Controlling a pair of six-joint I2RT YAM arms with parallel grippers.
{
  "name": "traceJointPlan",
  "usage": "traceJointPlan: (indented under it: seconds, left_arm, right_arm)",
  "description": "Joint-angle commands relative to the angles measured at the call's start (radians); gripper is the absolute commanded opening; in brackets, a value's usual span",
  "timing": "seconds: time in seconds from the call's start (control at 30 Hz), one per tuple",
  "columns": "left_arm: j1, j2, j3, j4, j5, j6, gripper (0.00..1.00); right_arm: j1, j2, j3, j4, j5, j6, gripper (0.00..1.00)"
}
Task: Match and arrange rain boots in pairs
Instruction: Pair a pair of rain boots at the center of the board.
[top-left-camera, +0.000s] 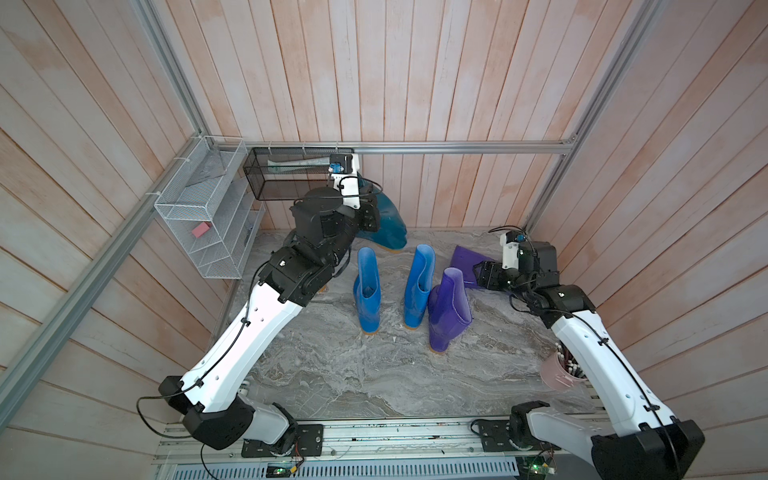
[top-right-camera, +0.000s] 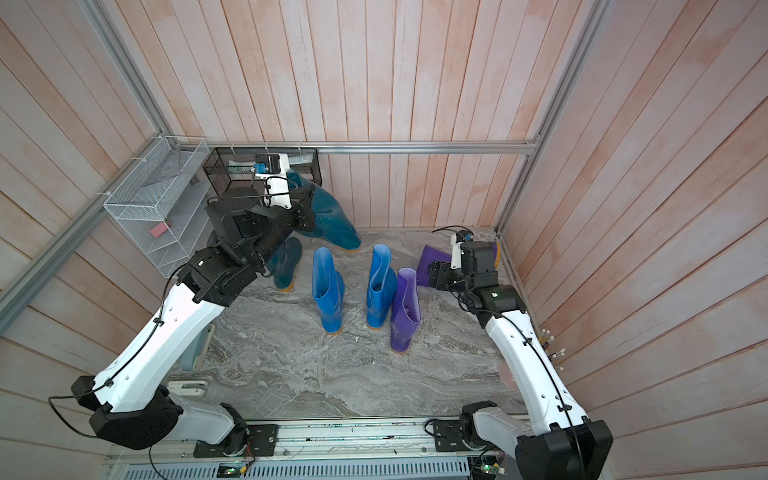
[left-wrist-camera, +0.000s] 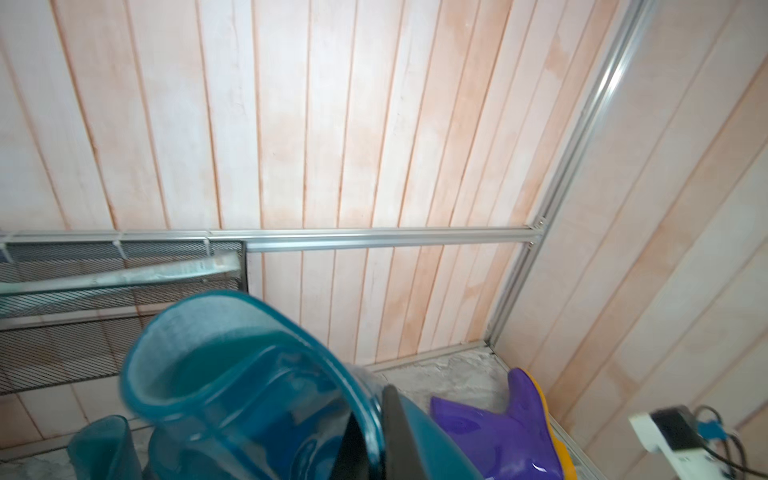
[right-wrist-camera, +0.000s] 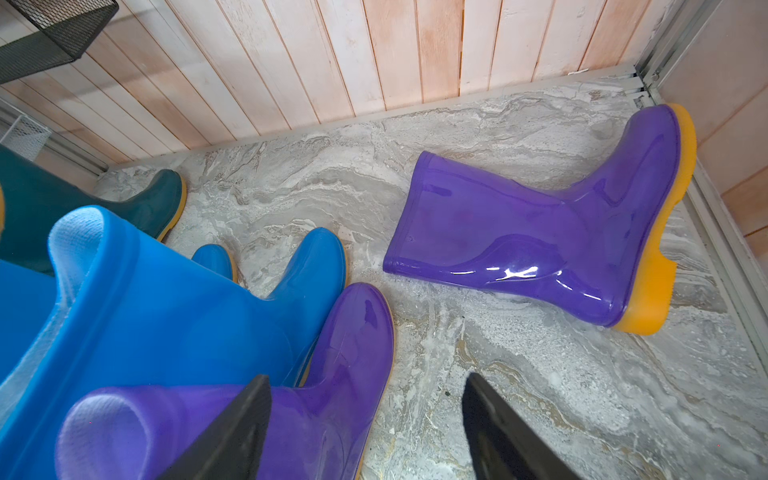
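Observation:
My left gripper (left-wrist-camera: 374, 415) is shut on the rim of a dark teal rain boot (top-left-camera: 388, 220), which hangs tilted near the back wall; one finger is inside the shaft, one outside. A second teal boot (top-right-camera: 286, 266) stands under my left arm. Two bright blue boots (top-left-camera: 368, 291) (top-left-camera: 419, 286) stand upright mid-floor, and a purple boot (top-left-camera: 449, 307) stands right beside them. The other purple boot (right-wrist-camera: 540, 241) lies on its side by the right wall. My right gripper (right-wrist-camera: 365, 380) is open and empty, raised beside the lying purple boot.
A white wire rack (top-left-camera: 199, 216) and a black mesh basket (top-left-camera: 282, 174) hang at the back left, close to my left wrist. A pink cup (top-left-camera: 561, 370) with pens stands beside my right arm. Wooden walls enclose the grey marble floor (top-left-camera: 353, 374).

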Motion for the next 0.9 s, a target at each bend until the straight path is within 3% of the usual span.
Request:
traceJointPlan:
  seconds: [0.0,0.2,0.4,0.63,0.87]
  left_arm:
    - [0.065,0.002,0.041,0.193,0.043,0.051,0.0]
    - [0.142,-0.009,0.041,0.231,0.102,0.142,0.0]
    - [0.145,-0.045,0.048,0.272,0.142,0.26,0.0]
    - [0.146,-0.079,0.048,0.192,0.303,0.458,0.0]
    - [0.148,-0.058,0.047,0.145,0.332,0.612,0.0]
  right_arm:
    - [0.006,-0.003,-0.014,-0.011,0.005,0.007,0.74]
    - [0.005,0.001,-0.011,-0.015,0.008,0.007,0.74]
    - [0.005,0.012,-0.009,-0.012,0.01,0.01,0.74]
    - [0.005,0.022,-0.011,-0.013,0.008,0.011,0.74]
    - [0.007,0.024,-0.002,-0.021,0.011,0.014,0.74]
